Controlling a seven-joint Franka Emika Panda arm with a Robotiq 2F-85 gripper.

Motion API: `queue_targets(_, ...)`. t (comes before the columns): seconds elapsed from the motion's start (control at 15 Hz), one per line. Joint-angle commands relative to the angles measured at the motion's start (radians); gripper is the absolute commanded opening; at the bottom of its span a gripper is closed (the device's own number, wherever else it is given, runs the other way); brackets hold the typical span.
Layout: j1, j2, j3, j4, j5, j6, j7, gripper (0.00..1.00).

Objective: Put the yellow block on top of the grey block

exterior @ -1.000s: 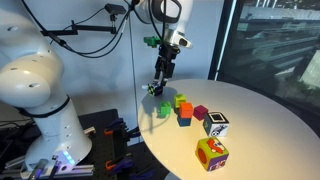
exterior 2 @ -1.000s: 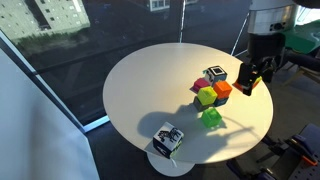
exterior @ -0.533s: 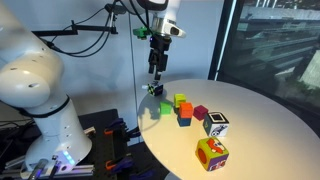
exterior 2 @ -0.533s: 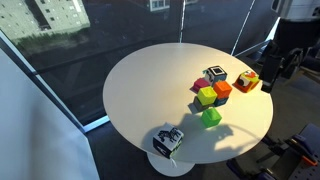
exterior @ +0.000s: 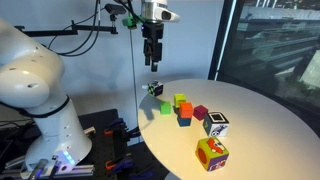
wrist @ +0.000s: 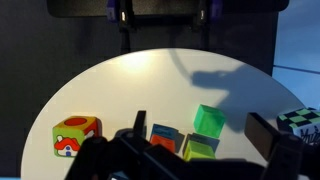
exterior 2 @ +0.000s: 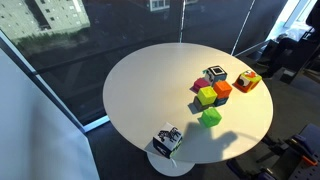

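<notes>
The small yellow-green cube [exterior: 181, 101] sits on the round white table [exterior: 250, 120] in a tight cluster with an orange cube [exterior: 185, 114] and a purple cube [exterior: 200, 113]. It also shows in the other exterior view [exterior 2: 207, 96] and the wrist view [wrist: 200, 149]. A grey-and-black patterned cube [exterior: 216, 124] stands beside the cluster and shows again at the far side [exterior 2: 214, 75]. My gripper [exterior: 152, 60] hangs high above the table's edge, open and empty. In the wrist view [wrist: 201, 124] its fingers frame the cluster from well above.
A green cube [exterior: 163, 110] lies apart from the cluster [exterior 2: 211, 117] [wrist: 208, 121]. A larger yellow patterned cube [exterior: 211, 153] [exterior 2: 248, 81] [wrist: 76, 135] and another patterned cube [exterior 2: 167, 139] sit near the table edges. A glass wall [exterior: 275, 45] borders the table.
My gripper has risen from well above the table's edge to a little higher and has left one exterior view. The blocks have not moved.
</notes>
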Motion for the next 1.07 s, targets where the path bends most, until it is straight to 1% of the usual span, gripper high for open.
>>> queue_targets(0.0,-0.013,-0.095,-0.008,-0.03,0.009,-0.024,-0.037,1.0)
queue_targets(0.27,-0.016,-0.135,-0.011,-0.034,0.011,-0.036,-0.038,1.0)
queue_targets(0.4,-0.015,-0.128,-0.007,-0.039,0.012,-0.026,-0.035,1.0)
queue_targets(0.47,-0.018,-0.11,0.006,-0.027,0.007,-0.02,-0.014,1.0)
queue_targets(1.0,-0.018,-0.108,0.009,-0.03,0.007,-0.02,-0.014,1.0)
